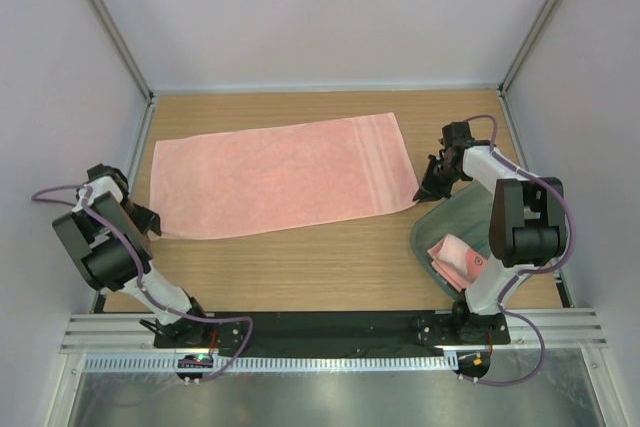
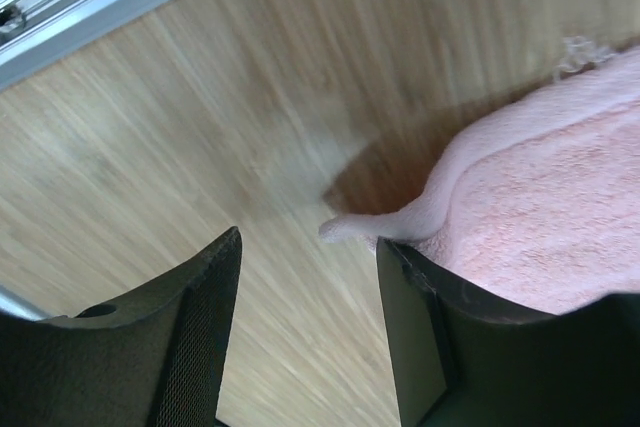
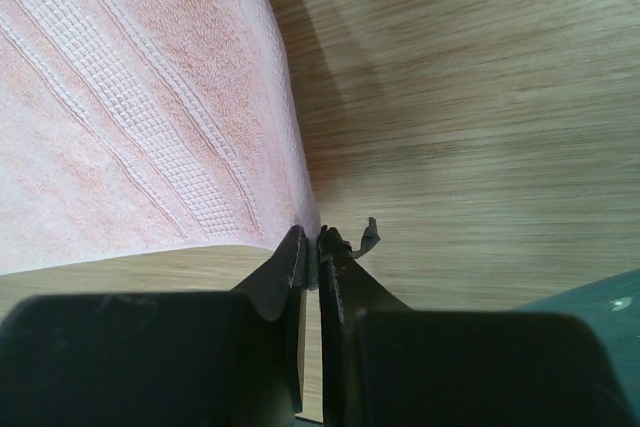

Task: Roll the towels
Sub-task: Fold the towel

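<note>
- ok so the spread towel (image 1: 280, 177) lies flat and opened out across the far half of the table (image 1: 330, 267), with its long side running left to right. The second towel (image 1: 455, 259) sits bunched up in the tub (image 1: 428, 232) by the right arm's base.
- The right gripper (image 3: 312, 243) is pinched tight on the spread towel's near right corner. Its jaws are almost touching, with just the cloth edge between them.
- The left gripper (image 2: 308, 247) has its jaws apart and isn't holding anything. The near left corner (image 2: 345, 229) curls up off the wood right beside one finger, but it isn't properly between the jaws.
- Handling guess: it's terry cloth, so light, floppy and zero stiffness. It'll sag and fold wherever it isn't supported. The texture is grippy though, so it shouldn't slip out of a pinch.
- Where to grab, imo: both near corners, right at the hem where it's thicker, then turn that edge over evenly. With only one corner held, the roll goes skewed.
- Risk: the wood looks smooth, so the whole towel might slide instead of rolling.
</note>
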Controlling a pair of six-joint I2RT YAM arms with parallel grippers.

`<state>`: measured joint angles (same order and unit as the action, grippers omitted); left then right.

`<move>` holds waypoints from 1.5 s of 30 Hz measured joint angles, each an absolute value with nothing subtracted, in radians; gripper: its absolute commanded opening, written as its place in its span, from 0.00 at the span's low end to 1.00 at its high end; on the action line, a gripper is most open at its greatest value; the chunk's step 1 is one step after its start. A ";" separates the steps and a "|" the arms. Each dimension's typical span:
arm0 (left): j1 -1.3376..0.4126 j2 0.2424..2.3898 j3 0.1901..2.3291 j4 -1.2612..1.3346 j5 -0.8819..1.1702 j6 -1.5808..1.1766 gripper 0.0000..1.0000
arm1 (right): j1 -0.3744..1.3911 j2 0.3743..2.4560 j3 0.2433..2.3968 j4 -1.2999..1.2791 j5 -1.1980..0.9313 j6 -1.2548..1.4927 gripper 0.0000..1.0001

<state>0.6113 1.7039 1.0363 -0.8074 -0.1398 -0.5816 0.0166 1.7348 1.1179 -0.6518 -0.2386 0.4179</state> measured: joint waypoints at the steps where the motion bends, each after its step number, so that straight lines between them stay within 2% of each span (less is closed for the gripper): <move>1: 0.611 1.697 1.033 -0.793 -0.128 -0.578 0.58 | 0.017 1.735 1.118 -0.652 -0.239 0.418 0.01; 15: 0.611 1.575 1.007 -0.721 -0.094 -0.568 0.54 | 0.017 1.735 1.117 -0.651 -0.239 0.418 0.01; 19: 0.612 1.568 1.004 -0.720 -0.105 -0.568 0.50 | 0.017 1.735 1.116 -0.651 -0.239 0.418 0.01; 26: 0.610 1.554 0.996 -0.722 -0.129 -0.569 0.51 | 0.017 1.735 1.116 -0.651 -0.239 0.418 0.01; 36: 0.566 1.613 0.997 -0.738 -0.173 -0.568 0.54 | 0.017 1.735 1.116 -0.651 -0.239 0.418 0.01; 39: 0.551 1.657 0.997 -0.749 -0.175 -0.569 0.49 | 0.017 1.735 1.116 -0.651 -0.239 0.418 0.01; 45: 0.550 1.690 1.011 -0.758 -0.175 -0.570 0.49 | 0.017 1.735 1.113 -0.647 -0.240 0.418 0.01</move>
<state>0.5495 1.6897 1.0115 -0.7582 -0.1749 -0.5697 0.0166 1.7348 1.1126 -0.6472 -0.2398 0.4179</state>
